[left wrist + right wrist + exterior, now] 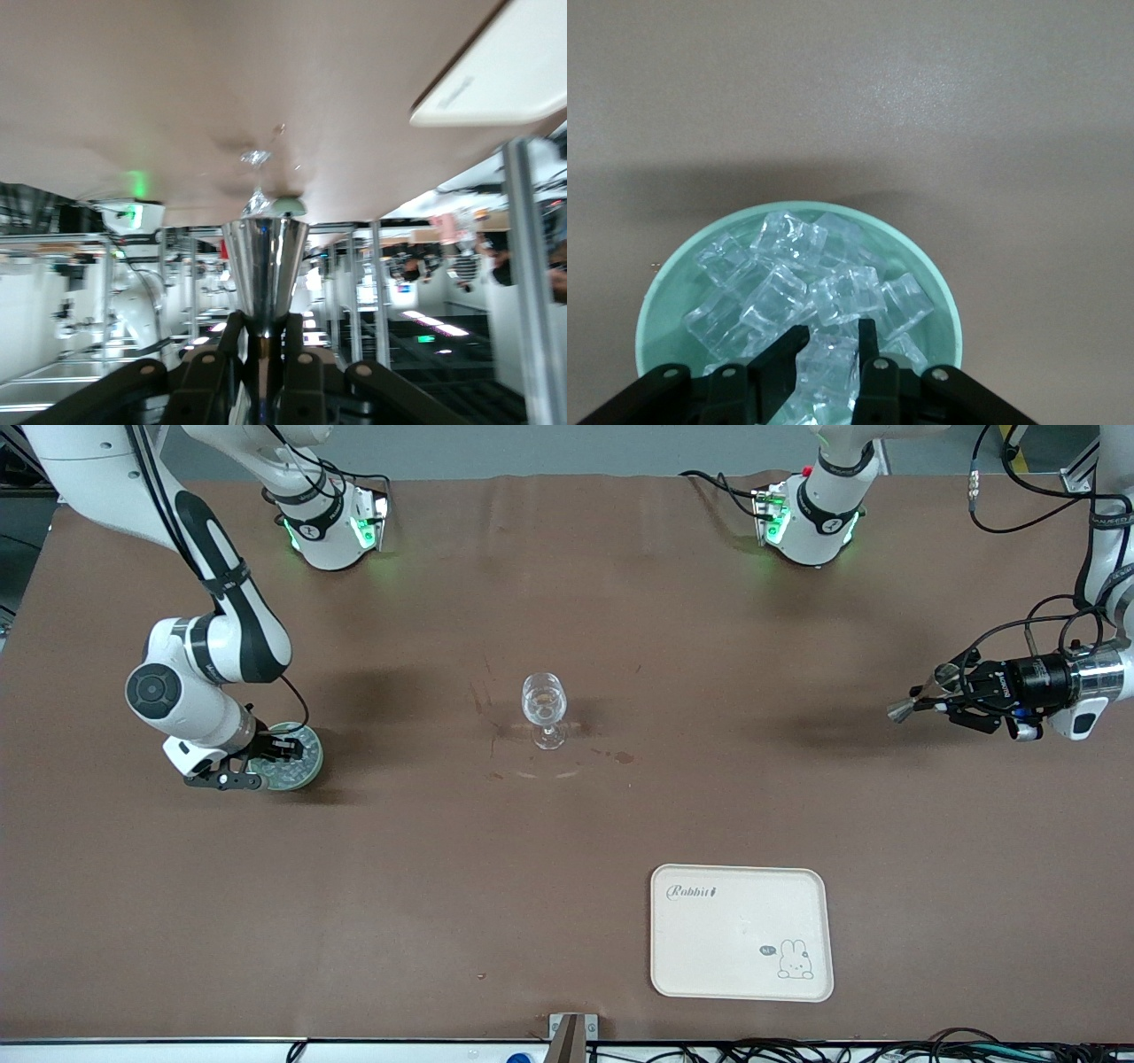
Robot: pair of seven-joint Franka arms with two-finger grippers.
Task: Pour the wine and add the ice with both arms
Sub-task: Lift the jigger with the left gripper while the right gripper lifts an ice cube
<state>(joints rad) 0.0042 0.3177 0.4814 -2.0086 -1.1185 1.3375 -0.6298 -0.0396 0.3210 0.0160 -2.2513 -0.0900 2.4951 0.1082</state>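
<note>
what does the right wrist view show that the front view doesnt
Only the right wrist view: the separate chunks of ice, with the right gripper closing among them.

Only the front view: the wine glass, the tray and the left gripper shut on a metal cup.

Both: the green bowl on the brown table.

Ice [806,292] is lying in a bowl [306,766] toward the right arm's end; a glass [544,708] is standing mid-table, a tray [742,933] nearer the camera.
</note>
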